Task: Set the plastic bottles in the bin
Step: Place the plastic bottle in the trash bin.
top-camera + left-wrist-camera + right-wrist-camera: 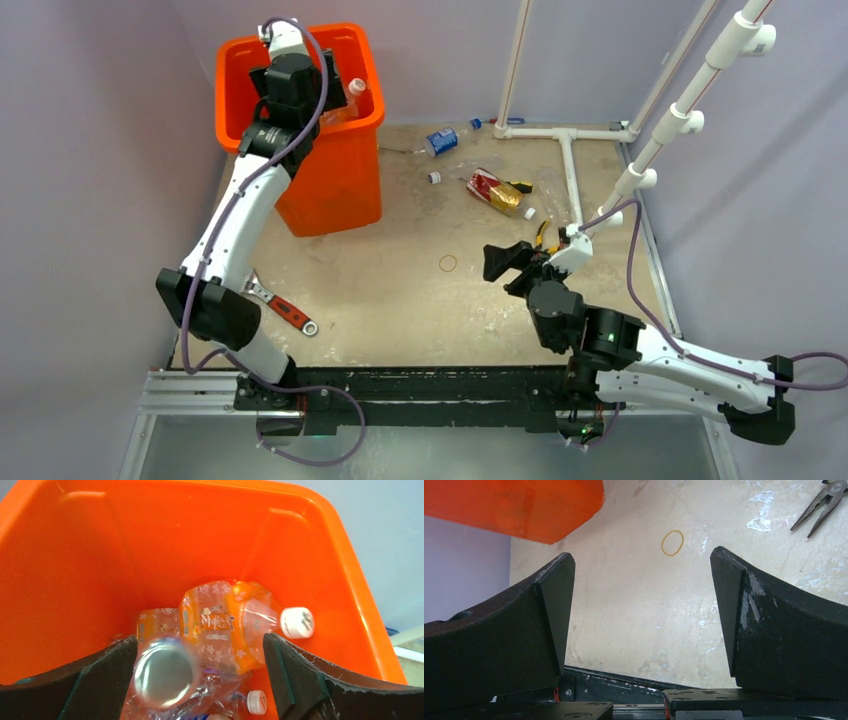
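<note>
Left gripper (200, 642) jaws open over tall bright-orange plastic bin (75, 555), crushed clear plastic bottle (165, 672) loose; lift straight out. Right gripper (642, 556) jaws open, empty.

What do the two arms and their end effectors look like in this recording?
The left arm and right arm have white link shells with black joint housings, and purple cables run loosely along each. The left end effector and right end effector each carry two broad, black, wedge-shaped fingers; the right one's show whitish scuffs. No readable markings are visible.
</note>
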